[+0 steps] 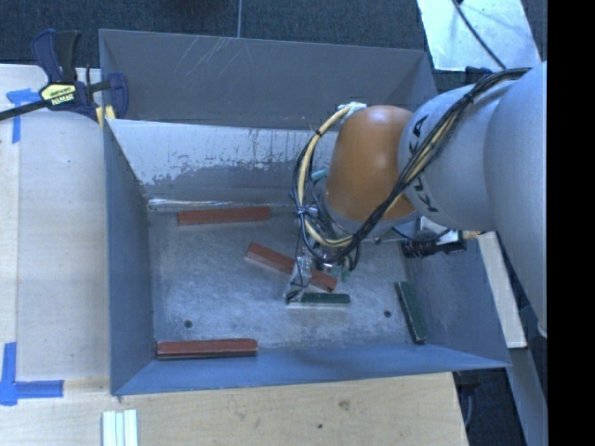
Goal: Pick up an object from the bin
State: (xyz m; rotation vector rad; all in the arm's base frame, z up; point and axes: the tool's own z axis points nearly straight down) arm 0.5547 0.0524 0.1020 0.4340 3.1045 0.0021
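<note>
My gripper (299,284) reaches down into the middle of the bin, its tips low over the floor. Right under them lies a small dark green flat stick (325,298). A reddish-brown flat stick (275,259) lies tilted just to the left of the gripper, its right end running under the fingers. I cannot make out how the fingers stand, nor whether they touch either stick.
Another reddish-brown stick (223,216) lies along the back wall, and one more (206,347) along the front wall at the left. A dark green stick (411,311) lies at the right side. The arm with its orange cover and cables hangs over the bin's right half.
</note>
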